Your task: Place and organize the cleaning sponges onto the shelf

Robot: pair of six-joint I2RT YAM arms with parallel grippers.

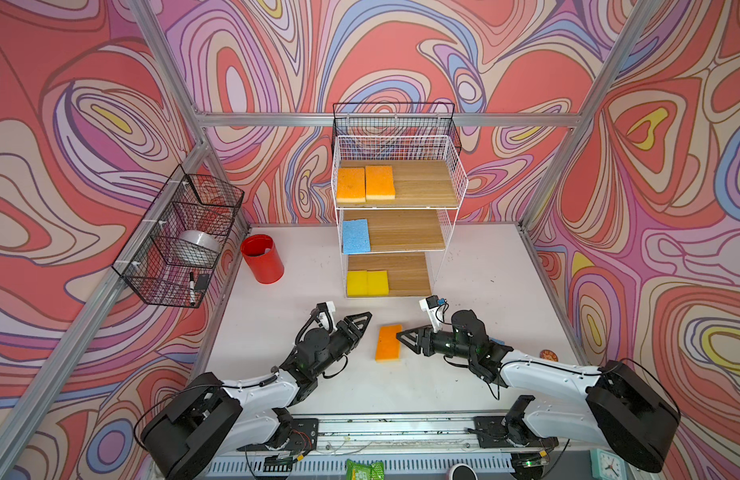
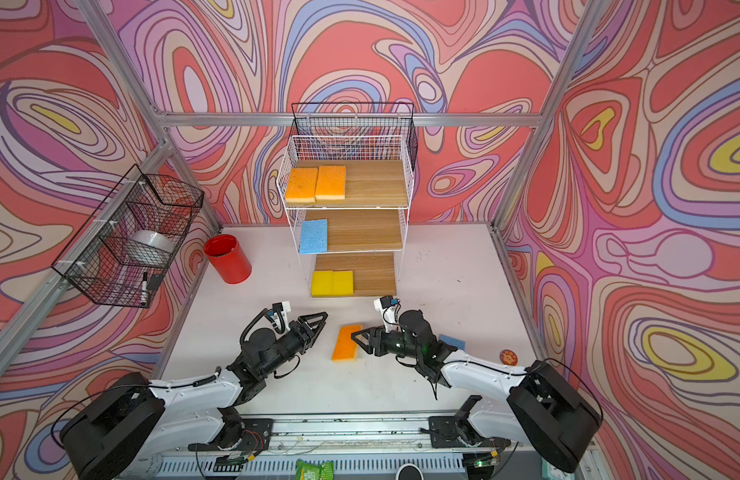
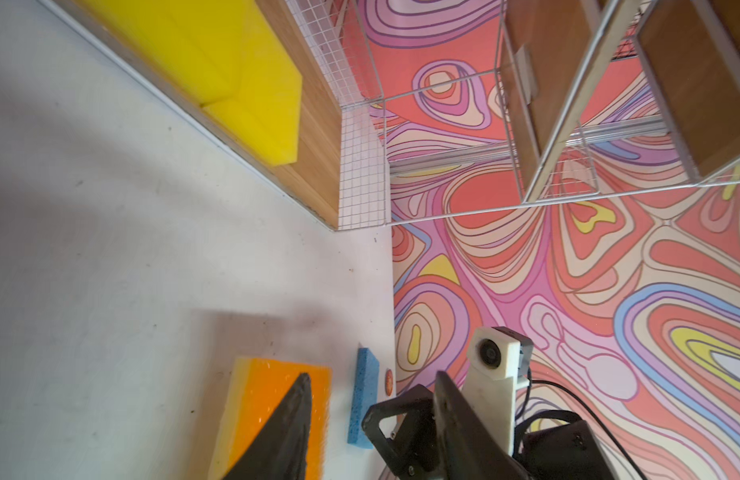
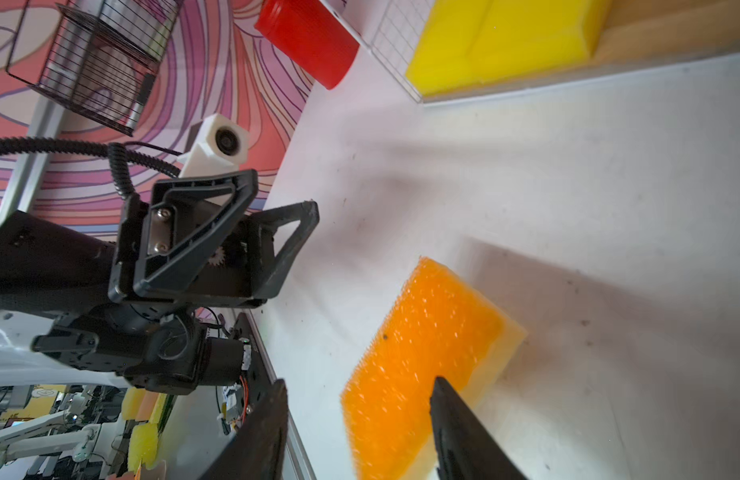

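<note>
Overhead, in both top views, the shelf (image 1: 457, 166) stands at 12 o'clock on the table (image 1: 484, 270). Two orange sponges (image 1: 351, 185) lie side by side on its top board, one blue sponge (image 1: 356, 236) on the middle board and two yellow sponges (image 1: 357, 283) on the bottom board, all toward the 9 o'clock end. A loose orange sponge (image 1: 388, 344) is in mid-air over the table at 6 o'clock of the shelf. The left gripper (image 1: 364, 323) sits at its 9 o'clock, near but apart. The right gripper (image 1: 403, 338) is at its 3 o'clock, tips over the sponge's edge. In a top view a second blue sponge (image 2: 452, 341) lies on the table behind the right wrist.

From the left wrist, the loose orange sponge (image 3: 260, 407) is under one finger, with the second blue sponge (image 3: 363, 401) just beyond it.

From the right wrist, its own jaws stand apart, clamping nothing; one finger overlaps the loose orange sponge (image 4: 422, 353), which is orange face up. Opposite, the left gripper (image 4: 283, 191) has its fingers spread and empty.
</note>
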